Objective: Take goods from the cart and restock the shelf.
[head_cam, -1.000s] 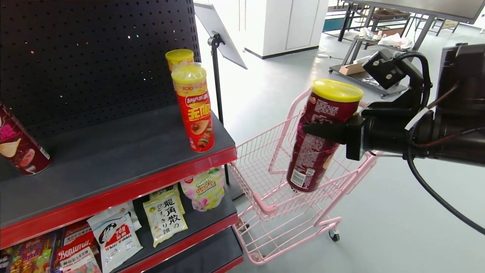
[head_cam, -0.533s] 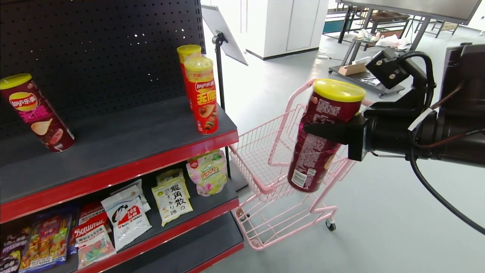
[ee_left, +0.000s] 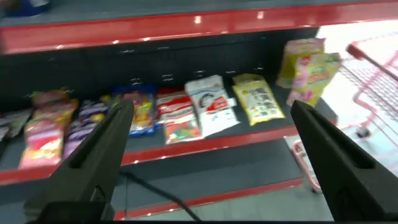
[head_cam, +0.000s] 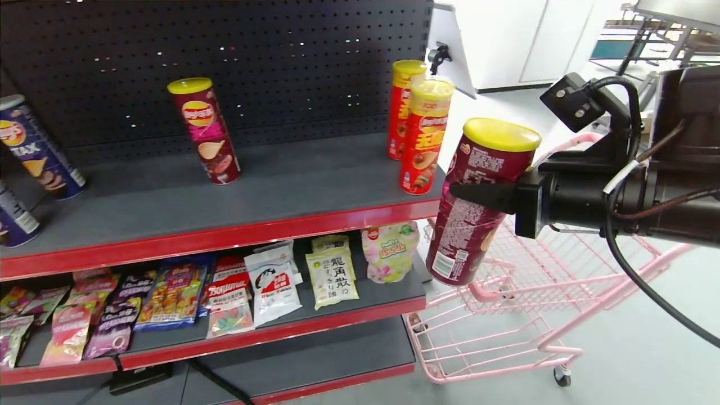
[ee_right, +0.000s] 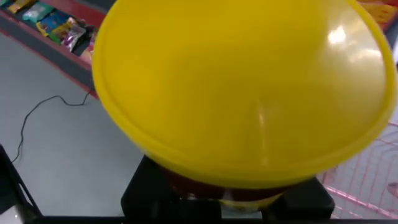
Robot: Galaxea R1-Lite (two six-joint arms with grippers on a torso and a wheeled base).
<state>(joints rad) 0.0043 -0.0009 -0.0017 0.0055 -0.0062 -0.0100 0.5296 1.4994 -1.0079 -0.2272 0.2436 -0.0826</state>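
Swinging toward the shelf, the whole view has turned, so far more of its top board shows now, while the right gripper keeps its fingers clamped on the dark red can, upright, just off the shelf's right end, over the cart. Lower down, the left gripper hangs spread wide and empty, facing the shelf's snack bags. Placing on the top board looks next.

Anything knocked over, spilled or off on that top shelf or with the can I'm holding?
Nothing stands out. The cans on the top shelf all stand on their bases; the dark red can sits in the right claw, lid on, nothing spilled.
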